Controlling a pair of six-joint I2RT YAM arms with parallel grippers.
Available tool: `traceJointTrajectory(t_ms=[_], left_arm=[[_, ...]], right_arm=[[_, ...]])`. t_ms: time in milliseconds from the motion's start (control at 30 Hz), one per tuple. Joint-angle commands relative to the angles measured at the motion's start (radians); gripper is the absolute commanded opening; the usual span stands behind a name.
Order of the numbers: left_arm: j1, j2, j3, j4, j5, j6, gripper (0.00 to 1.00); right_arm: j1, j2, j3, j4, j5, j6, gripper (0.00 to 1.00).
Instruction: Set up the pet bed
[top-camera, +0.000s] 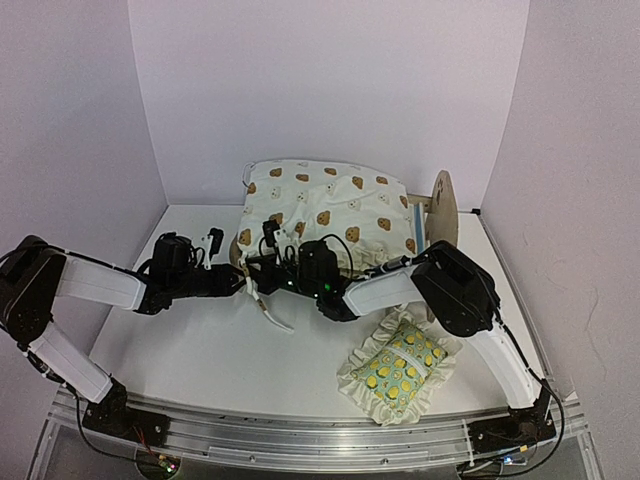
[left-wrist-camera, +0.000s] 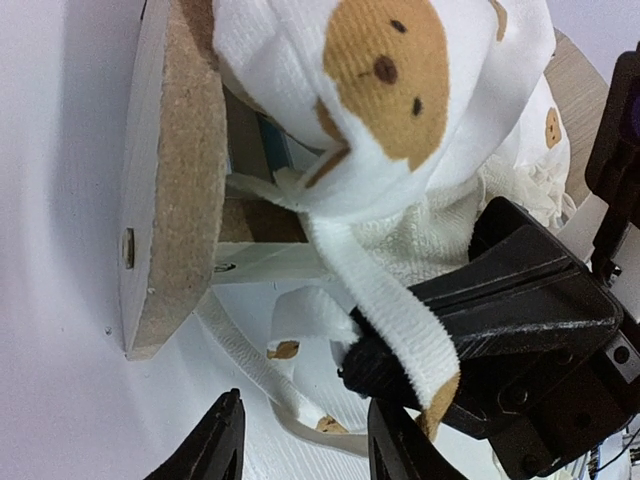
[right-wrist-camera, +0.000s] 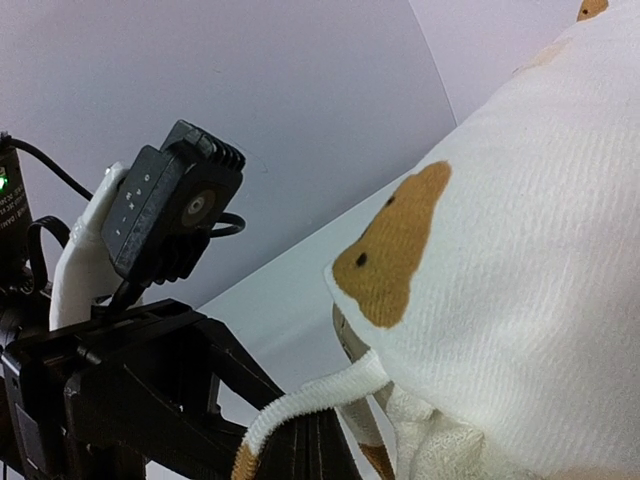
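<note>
Two states we note: right gripper (left-wrist-camera: 365, 360) clamped on tie (left-wrist-camera: 390, 310) of cushion (top-camera: 320, 205); left gripper (left-wrist-camera: 305, 445) jaws apart near pet bed (left-wrist-camera: 175, 150); rail sticker (left-wrist-camera: 225, 268) unreadable.

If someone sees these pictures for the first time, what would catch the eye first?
First, the cream bear-print cushion lying on the pet bed at the back of the table. At its near-left corner the right gripper pinches a cushion tie. A lemon-print pillow lies front right.
</note>
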Motion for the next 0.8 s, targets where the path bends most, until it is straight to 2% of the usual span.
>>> traceJointTrajectory(t_ms=[0, 200, 533, 767], left_arm=[[-0.004, -0.033, 0.014, 0.2, -0.031, 0.015, 0.42], [-0.005, -0.01, 0.0, 0.29, -0.011, 0.004, 0.36], [-0.01, 0.045, 0.009, 0.363, -0.008, -0.001, 0.33], [-0.011, 0.089, 0.024, 0.404, -0.024, 0.003, 0.24]], right_arm=[[-0.007, -0.04, 0.006, -0.045, -0.011, 0.027, 0.0], [-0.006, -0.038, 0.008, -0.044, -0.017, 0.041, 0.0], [-0.007, -0.034, 0.017, -0.037, -0.029, 0.078, 0.0], [-0.006, -0.035, 0.011, -0.027, -0.035, 0.095, 0.0]])
